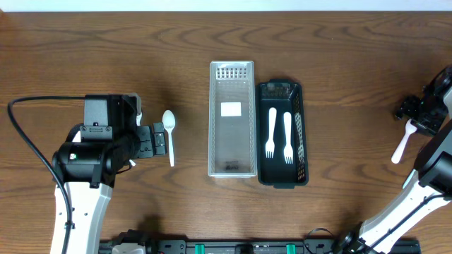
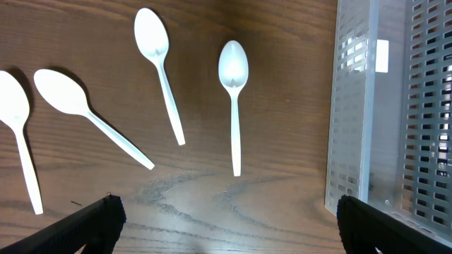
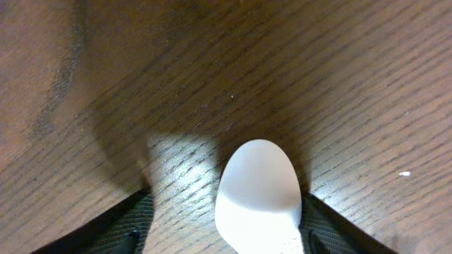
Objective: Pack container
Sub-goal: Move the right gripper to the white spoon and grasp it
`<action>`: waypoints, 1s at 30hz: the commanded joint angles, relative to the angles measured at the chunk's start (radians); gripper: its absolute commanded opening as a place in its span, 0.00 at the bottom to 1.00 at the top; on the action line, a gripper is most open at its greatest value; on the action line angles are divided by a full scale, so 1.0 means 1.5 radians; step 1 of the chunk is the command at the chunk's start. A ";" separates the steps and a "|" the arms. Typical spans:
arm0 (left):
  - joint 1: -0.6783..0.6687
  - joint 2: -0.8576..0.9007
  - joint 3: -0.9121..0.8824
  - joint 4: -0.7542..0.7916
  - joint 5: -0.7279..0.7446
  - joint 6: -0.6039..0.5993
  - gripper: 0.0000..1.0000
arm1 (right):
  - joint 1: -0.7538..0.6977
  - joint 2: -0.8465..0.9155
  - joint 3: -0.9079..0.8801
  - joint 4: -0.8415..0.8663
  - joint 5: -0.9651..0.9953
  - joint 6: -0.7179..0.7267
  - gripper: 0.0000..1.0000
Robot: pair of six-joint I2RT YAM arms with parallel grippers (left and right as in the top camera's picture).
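Observation:
A clear plastic container point(image 1: 232, 159) stands at the table's middle, and a black perforated container point(image 1: 302, 134) holding two white forks point(image 1: 280, 134) is right beside it. My left gripper point(image 1: 157, 141) is open and empty, next to a white spoon point(image 1: 169, 134). The left wrist view shows several white spoons point(image 2: 233, 92) lying ahead of the open fingers point(image 2: 226, 212), with the clear container point(image 2: 353, 106) at the right. My right gripper point(image 1: 418, 118) is at the far right, open. A white spoon point(image 3: 258, 190) lies on the table between its fingers point(image 3: 224, 219), close to the right finger; it also shows overhead point(image 1: 402, 144).
A black cable point(image 1: 28, 141) loops at the left of the left arm. The left arm's body covers most of the spoons in the overhead view. The table's far edge runs along the top.

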 commanded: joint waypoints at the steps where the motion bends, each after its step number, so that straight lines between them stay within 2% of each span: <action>1: -0.001 -0.001 0.012 -0.001 -0.008 -0.001 0.98 | -0.006 0.028 -0.030 -0.004 -0.008 -0.007 0.57; 8: -0.001 -0.001 0.012 -0.002 -0.008 -0.001 0.98 | -0.006 0.028 -0.030 -0.013 -0.008 -0.007 0.32; 12: -0.001 -0.001 0.012 -0.002 -0.008 -0.001 0.98 | -0.006 0.028 -0.030 -0.014 -0.008 -0.007 0.29; 15: -0.001 -0.001 0.012 -0.002 -0.008 -0.001 0.98 | -0.003 0.026 -0.029 -0.020 -0.012 -0.006 0.23; 20: -0.001 -0.001 0.012 -0.001 -0.008 -0.001 0.98 | 0.011 -0.005 -0.016 -0.036 -0.043 -0.004 0.22; 24: -0.001 -0.001 0.012 -0.001 -0.008 -0.001 0.98 | 0.050 -0.082 0.005 -0.053 -0.056 -0.002 0.23; 30: -0.001 -0.001 0.012 -0.002 -0.008 -0.001 0.98 | 0.174 -0.247 0.010 -0.082 -0.063 0.035 0.22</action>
